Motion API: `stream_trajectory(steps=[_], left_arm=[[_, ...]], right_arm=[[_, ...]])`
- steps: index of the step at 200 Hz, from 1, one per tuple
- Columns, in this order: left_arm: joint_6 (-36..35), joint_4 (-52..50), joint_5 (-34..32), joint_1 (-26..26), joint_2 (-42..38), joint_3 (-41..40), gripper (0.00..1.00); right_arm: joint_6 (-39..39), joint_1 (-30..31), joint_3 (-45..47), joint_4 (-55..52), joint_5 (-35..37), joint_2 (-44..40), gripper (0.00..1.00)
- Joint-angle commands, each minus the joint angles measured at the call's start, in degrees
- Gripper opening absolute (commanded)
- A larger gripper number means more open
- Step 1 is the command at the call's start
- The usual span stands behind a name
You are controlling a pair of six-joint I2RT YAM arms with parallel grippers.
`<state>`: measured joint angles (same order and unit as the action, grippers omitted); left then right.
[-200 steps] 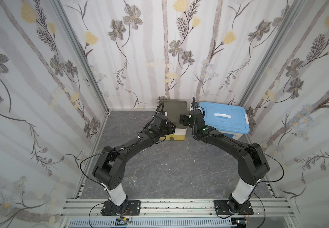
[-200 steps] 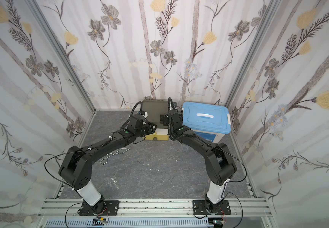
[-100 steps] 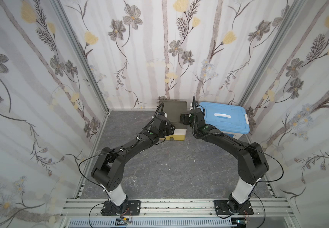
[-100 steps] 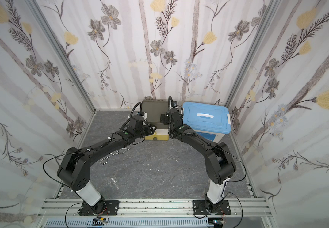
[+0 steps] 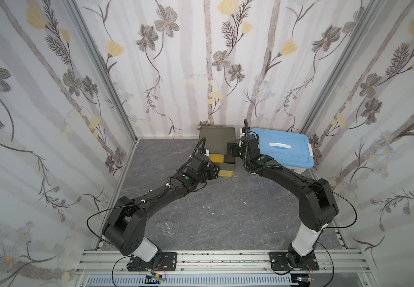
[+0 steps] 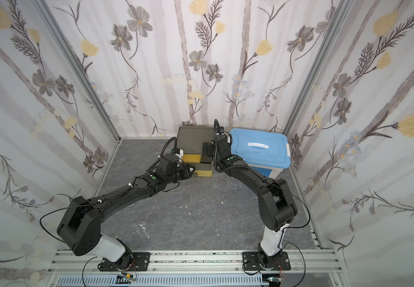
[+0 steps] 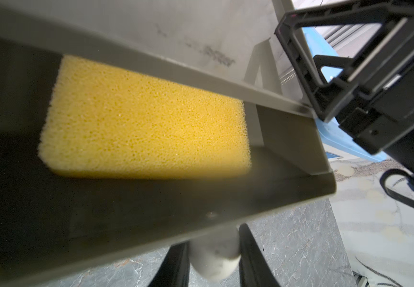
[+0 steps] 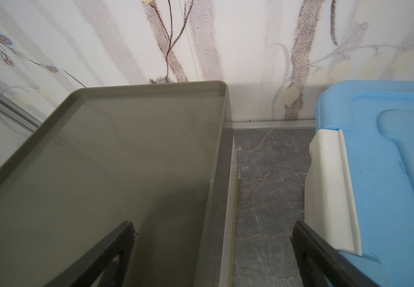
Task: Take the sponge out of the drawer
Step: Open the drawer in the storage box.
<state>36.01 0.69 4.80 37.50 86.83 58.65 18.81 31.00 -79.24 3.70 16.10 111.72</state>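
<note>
Sponge [image 7: 146,119] in drawer [image 7: 292,139], blue bin [image 5: 295,156] nearby

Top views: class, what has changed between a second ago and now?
The left gripper finished closing on the drawer's white knob, and the left arm drew back slightly toward its base; the drawer has slid partway open. Unchanged: sponge in the drawer, right gripper open at the cabinet's edge, blue-lidded box.
</note>
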Motion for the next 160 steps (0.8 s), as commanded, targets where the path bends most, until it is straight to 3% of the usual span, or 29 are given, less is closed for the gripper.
stream_trajectory(steps=[1,99,160], left_arm=[[0.6,-0.4,-3.2,1.0,-1.9,-2.0,0.18],[1.4,-1.3,-9.7,5.2,-11.5,-10.8,0.19],[2.2,-1.4,-10.6,6.6,-13.9,-13.2,0.21]], right_arm=[[0.3,-0.1,-0.9,0.9,-2.0,0.6,1.00],[0.0,0.0,-1.3,-0.6,-1.4,0.7,1.00],[-0.3,-0.1,-2.3,-1.6,-1.3,1.0,1.00]])
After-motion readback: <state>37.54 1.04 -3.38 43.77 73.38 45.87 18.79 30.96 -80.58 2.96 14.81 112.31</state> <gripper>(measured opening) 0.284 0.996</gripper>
